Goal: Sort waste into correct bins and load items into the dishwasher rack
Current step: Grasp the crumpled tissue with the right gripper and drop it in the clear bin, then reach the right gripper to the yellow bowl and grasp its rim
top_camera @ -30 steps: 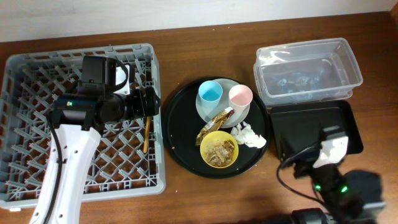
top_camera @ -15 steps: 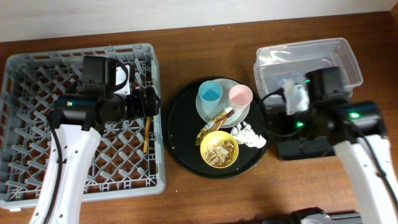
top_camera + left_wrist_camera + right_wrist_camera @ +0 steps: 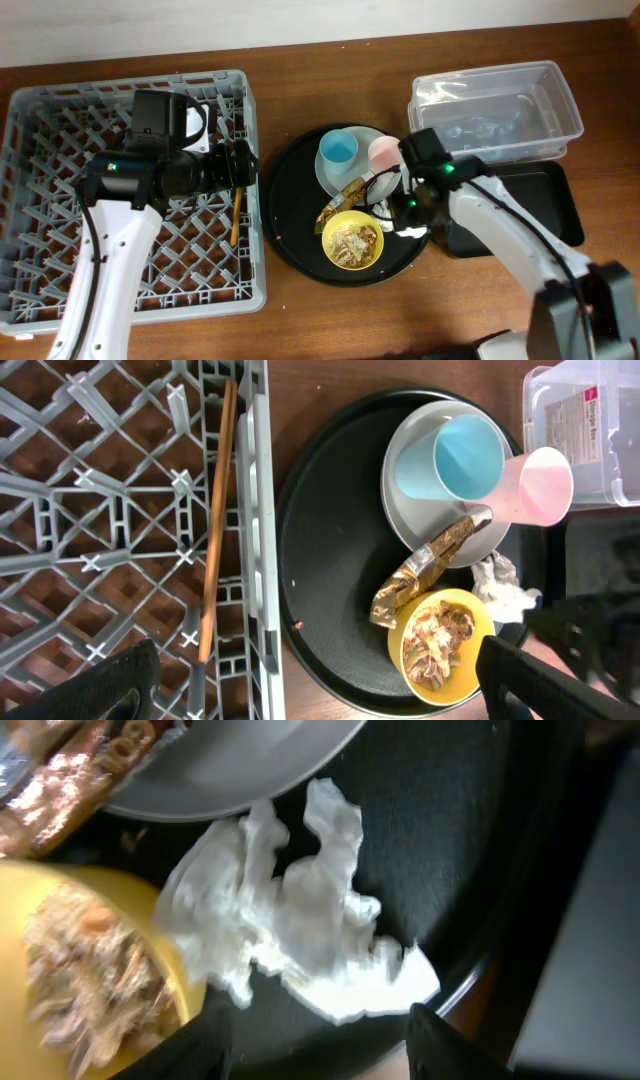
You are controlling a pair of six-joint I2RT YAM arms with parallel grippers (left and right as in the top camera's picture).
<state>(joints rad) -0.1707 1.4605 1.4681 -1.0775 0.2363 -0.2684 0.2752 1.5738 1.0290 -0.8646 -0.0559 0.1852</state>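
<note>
On the plate [image 3: 328, 180] stand the blue cup [image 3: 338, 150] and the pink cup [image 3: 384, 152], and the gold wrapper [image 3: 345, 197] leans off its rim. The yellow bowl [image 3: 328, 234] holds food scraps [image 3: 354, 240]. My right gripper [image 3: 320, 1040] is open just above the white napkin [image 3: 290, 920], which lies beside the bowl [image 3: 150, 950]. In the overhead view my right gripper [image 3: 410, 205] covers most of the napkin. My left gripper [image 3: 320, 695] is open and empty over the right edge of the rack [image 3: 40, 280]. A single chopstick lies in the rack.
The dishes sit on a large round black tray [image 3: 290, 225] between the rack and the bins. The clear tub [image 3: 495, 110] stands at the back right, and the shallow black tray [image 3: 545, 200] is in front of it.
My right arm swung from the front right, passed over the clear tub, and now hangs over the napkin on the round tray. The left arm has not moved.
</note>
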